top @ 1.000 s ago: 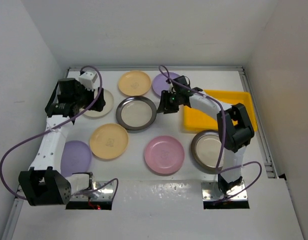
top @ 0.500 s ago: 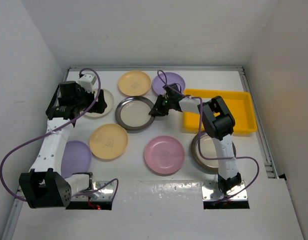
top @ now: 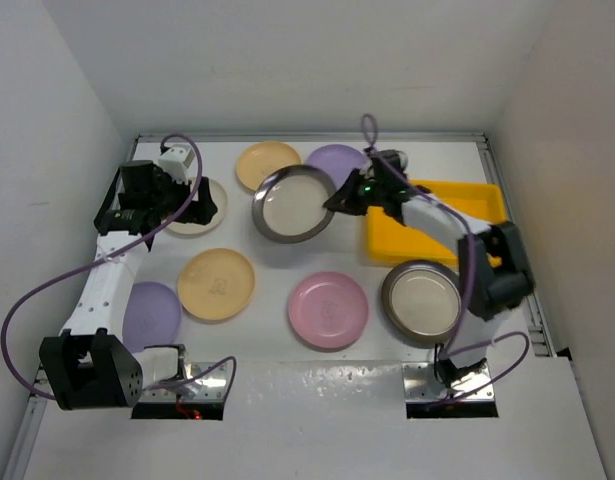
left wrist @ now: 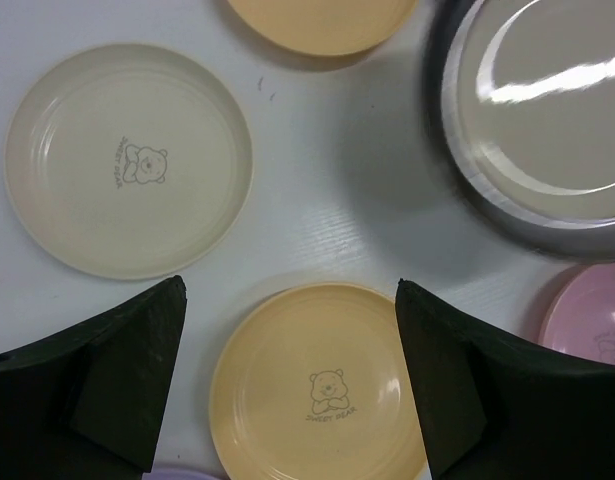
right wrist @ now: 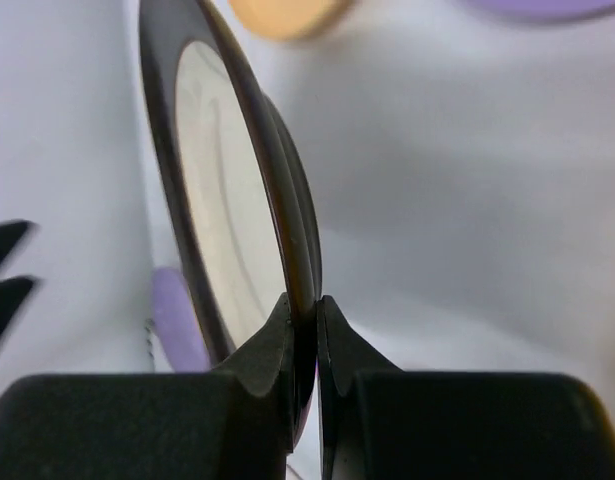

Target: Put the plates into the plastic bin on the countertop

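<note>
My right gripper (top: 339, 201) is shut on the rim of a dark-rimmed plate (top: 294, 204) with a cream centre and holds it lifted above the countertop (top: 287, 385), left of the yellow plastic bin (top: 447, 215). In the right wrist view the plate (right wrist: 222, 190) stands edge-on between my fingers (right wrist: 272, 350). A second dark-rimmed plate (top: 422, 301) lies in front of the bin. My left gripper (left wrist: 287, 300) is open and empty, high over a peach plate (left wrist: 322, 385) and near a cream plate (left wrist: 127, 160).
Other plates lie on the countertop: peach (top: 266, 163) and lavender (top: 337, 160) at the back, peach (top: 217, 283) and pink (top: 329, 309) in the middle, lavender (top: 152, 315) at front left. White walls bound the space.
My right gripper has closed on the dark-rimmed plate, lifted it off the countertop and carried it back and to the right. The left arm has barely moved.
</note>
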Robot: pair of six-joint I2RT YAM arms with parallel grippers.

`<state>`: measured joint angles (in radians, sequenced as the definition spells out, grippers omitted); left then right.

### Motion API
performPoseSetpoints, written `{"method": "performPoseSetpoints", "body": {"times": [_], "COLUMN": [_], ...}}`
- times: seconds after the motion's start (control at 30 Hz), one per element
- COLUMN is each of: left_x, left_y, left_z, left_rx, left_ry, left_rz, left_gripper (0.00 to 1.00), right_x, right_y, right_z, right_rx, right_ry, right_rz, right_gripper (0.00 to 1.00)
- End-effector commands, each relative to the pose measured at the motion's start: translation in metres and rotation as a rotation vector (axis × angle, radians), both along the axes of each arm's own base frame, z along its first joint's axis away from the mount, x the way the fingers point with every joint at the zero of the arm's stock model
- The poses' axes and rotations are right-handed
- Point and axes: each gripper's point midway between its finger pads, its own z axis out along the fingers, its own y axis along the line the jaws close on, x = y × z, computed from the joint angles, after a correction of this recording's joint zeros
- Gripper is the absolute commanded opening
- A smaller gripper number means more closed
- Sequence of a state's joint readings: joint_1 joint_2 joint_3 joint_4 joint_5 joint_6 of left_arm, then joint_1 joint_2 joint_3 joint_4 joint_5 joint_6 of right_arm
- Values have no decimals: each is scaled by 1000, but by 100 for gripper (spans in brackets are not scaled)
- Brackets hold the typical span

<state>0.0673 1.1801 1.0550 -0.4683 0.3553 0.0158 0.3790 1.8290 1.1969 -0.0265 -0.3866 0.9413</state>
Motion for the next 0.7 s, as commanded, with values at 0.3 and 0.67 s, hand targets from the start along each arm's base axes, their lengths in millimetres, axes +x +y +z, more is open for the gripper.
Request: {"method": "performPoseSetpoints", "body": {"times": [0.3, 0.67], "left_x": [11, 10], "left_y": [-4, -3], "left_z": [18, 14], "left_rx": [-14, -7], "left_ry": [-70, -64], "left_rz": [-22, -26], "left_gripper": [86, 85], "right_x": [-29, -36], "right_y": [-273, -332], "right_z": [74, 21], "right_rx": [57, 56], "right_ry": [-77, 37], "right_rz": [-542, -616], "right_gripper": [0, 0]}}
